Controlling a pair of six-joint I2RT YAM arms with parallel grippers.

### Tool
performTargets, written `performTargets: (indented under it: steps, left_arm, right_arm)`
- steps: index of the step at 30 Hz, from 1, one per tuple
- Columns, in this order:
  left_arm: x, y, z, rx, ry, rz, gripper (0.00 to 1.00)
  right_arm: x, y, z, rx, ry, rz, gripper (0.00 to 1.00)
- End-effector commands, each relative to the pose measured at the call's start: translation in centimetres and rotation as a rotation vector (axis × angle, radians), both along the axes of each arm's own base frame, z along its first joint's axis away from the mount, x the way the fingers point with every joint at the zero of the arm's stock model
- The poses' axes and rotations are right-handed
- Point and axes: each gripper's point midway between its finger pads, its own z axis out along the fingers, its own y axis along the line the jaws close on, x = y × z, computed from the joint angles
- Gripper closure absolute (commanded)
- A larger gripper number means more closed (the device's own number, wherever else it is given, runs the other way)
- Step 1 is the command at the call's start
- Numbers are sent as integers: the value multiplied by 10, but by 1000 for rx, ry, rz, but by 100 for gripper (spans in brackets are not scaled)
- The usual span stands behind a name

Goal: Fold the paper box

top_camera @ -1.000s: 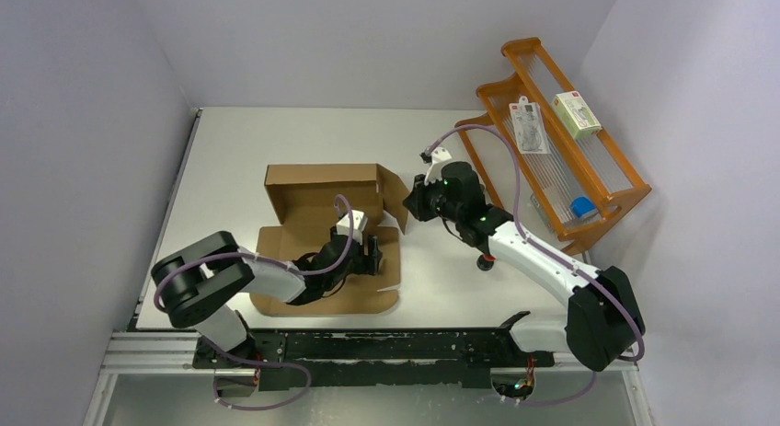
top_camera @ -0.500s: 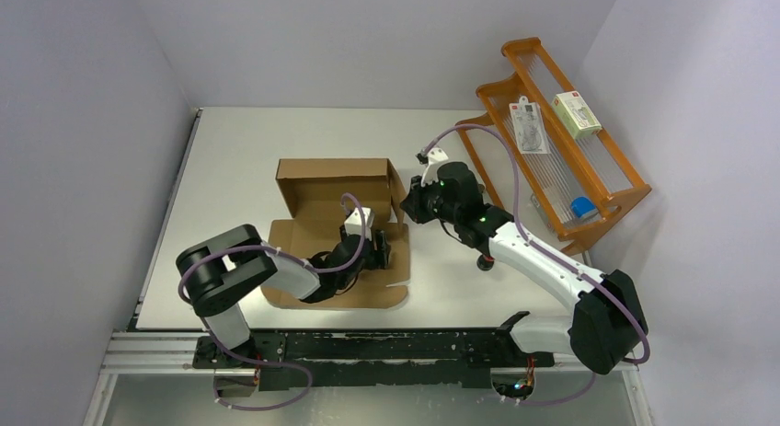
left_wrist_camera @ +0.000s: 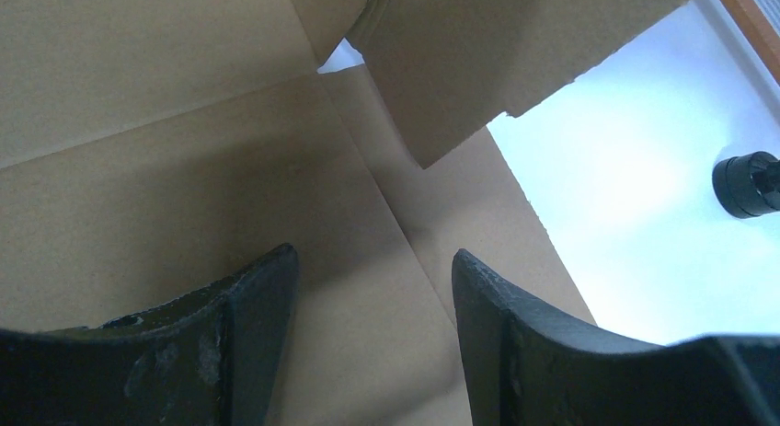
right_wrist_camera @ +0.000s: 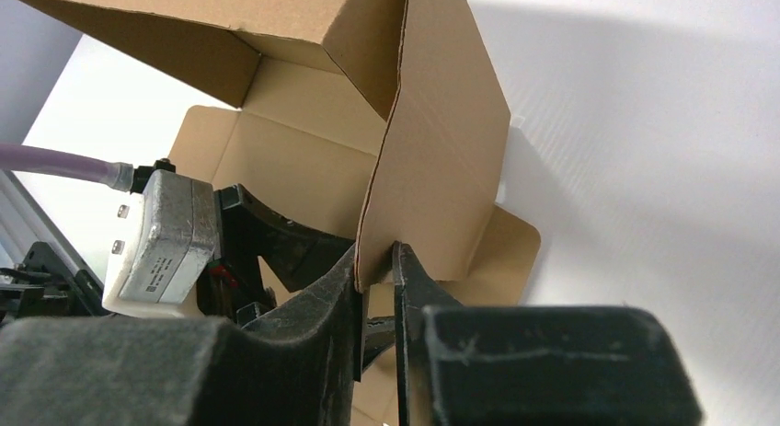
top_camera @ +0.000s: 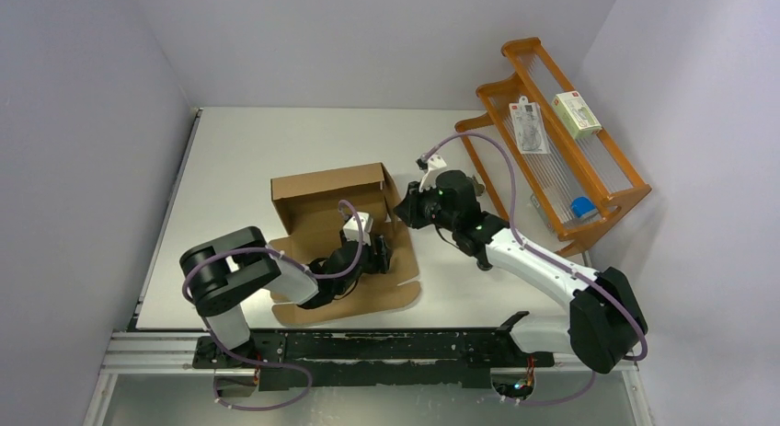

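Note:
The paper box [top_camera: 322, 191] is a brown cardboard sheet, part folded: its back wall stands up and its base [top_camera: 368, 293] lies flat on the table. My left gripper [top_camera: 381, 255] is low over the base [left_wrist_camera: 184, 187], open, with only flat cardboard showing between its fingertips [left_wrist_camera: 372, 260]. My right gripper [top_camera: 405, 211] is at the box's right end, shut on the lower edge of the upright side flap [right_wrist_camera: 432, 168], which sits between its two fingers [right_wrist_camera: 375, 260]. That flap [left_wrist_camera: 478, 67] hangs just ahead of the left gripper.
An orange wire rack [top_camera: 552, 145] stands at the right, holding a white-and-green carton [top_camera: 577, 113], a packet [top_camera: 529, 124] and a small blue item [top_camera: 581, 206]. A small black round part [left_wrist_camera: 750, 182] shows over the white table right of the box. Walls close in left and behind.
The box has slid right and turned a little. My left gripper has moved right along the base. My right gripper has shifted left, still on the side flap.

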Motion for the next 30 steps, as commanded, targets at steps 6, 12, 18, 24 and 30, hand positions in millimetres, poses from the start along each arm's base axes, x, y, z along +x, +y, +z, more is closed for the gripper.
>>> performTargets:
  steps: [6, 12, 18, 24, 30]
  left_arm:
    - [-16, 14, -33, 61, 70, -9, 32]
    - [-17, 17, -40, 79, 83, -1, 33]
    - [-18, 17, -40, 78, 86, -4, 33]
    - [-18, 18, -41, 80, 87, -5, 34]
    - [-18, 17, -41, 79, 88, -10, 34]
  right_arm:
    - [0, 2, 22, 32, -88, 17, 72]
    - [3, -9, 36, -1, -132, 7, 64]
    - [14, -26, 59, -21, -194, -53, 57]
    - [36, -58, 86, 5, -256, -142, 53]
    - [67, -99, 92, 14, -289, -256, 51]
